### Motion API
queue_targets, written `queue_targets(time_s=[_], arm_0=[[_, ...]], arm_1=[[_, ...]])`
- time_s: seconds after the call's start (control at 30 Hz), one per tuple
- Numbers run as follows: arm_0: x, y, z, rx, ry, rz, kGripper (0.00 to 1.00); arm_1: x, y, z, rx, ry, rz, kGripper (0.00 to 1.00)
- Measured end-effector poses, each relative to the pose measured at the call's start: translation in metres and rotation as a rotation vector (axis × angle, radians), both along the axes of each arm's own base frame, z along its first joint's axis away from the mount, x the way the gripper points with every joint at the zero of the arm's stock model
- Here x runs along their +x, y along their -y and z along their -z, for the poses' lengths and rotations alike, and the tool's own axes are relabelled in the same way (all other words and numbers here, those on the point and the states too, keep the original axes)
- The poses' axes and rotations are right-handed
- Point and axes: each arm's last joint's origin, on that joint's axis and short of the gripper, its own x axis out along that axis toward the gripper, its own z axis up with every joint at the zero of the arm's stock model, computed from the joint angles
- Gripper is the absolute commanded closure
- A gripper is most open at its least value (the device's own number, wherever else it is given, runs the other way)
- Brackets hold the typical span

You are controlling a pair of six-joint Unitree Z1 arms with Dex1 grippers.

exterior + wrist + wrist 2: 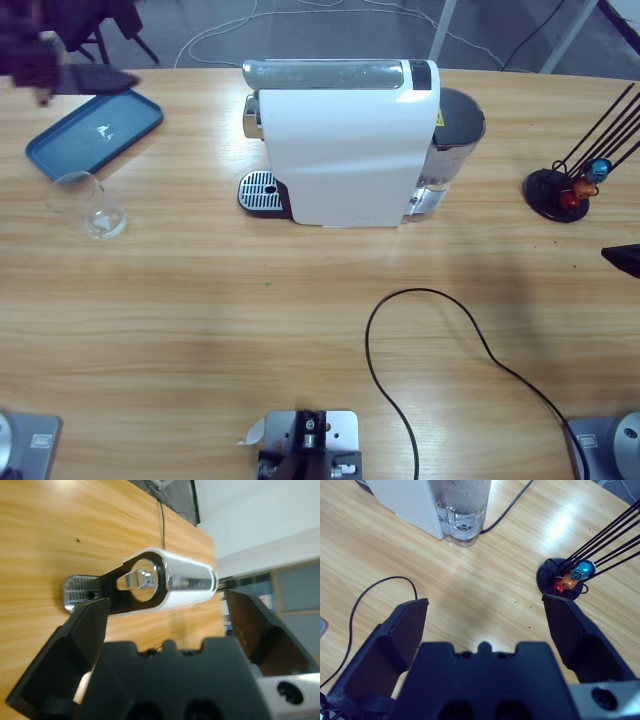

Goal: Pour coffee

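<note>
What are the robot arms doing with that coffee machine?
Nothing is being held yet. The white coffee machine stands in the middle of the wooden table, with nothing on its drip tray. An empty glass sits off to one side, next to a blue tray. The left gripper is open and looks at the machine's front. The right gripper is open too, hanging above the table near the capsule holder.

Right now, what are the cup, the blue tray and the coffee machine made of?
Cup: looks like clear glass, since the wood shows through it.
Tray: probably plastic, smooth blue with a dull shine.
Coffee machine: glossy white shell, likely plastic, with a shiny silver top that could be metal or chromed plastic. Its drip grid looks metallic.
</note>
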Motion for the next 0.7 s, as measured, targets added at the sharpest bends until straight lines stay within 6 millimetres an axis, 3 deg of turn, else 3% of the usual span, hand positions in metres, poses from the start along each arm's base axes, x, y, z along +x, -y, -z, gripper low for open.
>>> queue_targets(time_s=[0.37,0.53,0.63,0.7], arm_0=[[0.058,0.028,0.031,-0.127,-0.229,0.14,0.021],[0.072,0.03,0.046,-0.157,-0.292,0.236,0.125],[0.077,0.031,0.05,-0.161,-0.289,0.274,0.255],[0.079,0.031,0.047,-0.166,-0.277,0.286,0.266]], arm_1=[[0.0,0.0,0.0,0.0,-0.001,0.001,0.0],[0.0,0.0,0.0,0.001,-0.002,0.002,0.0],[0.0,0.0,0.0,0.001,-0.002,0.002,0.0],[0.0,0.0,0.0,0.001,-0.002,0.002,0.0]])
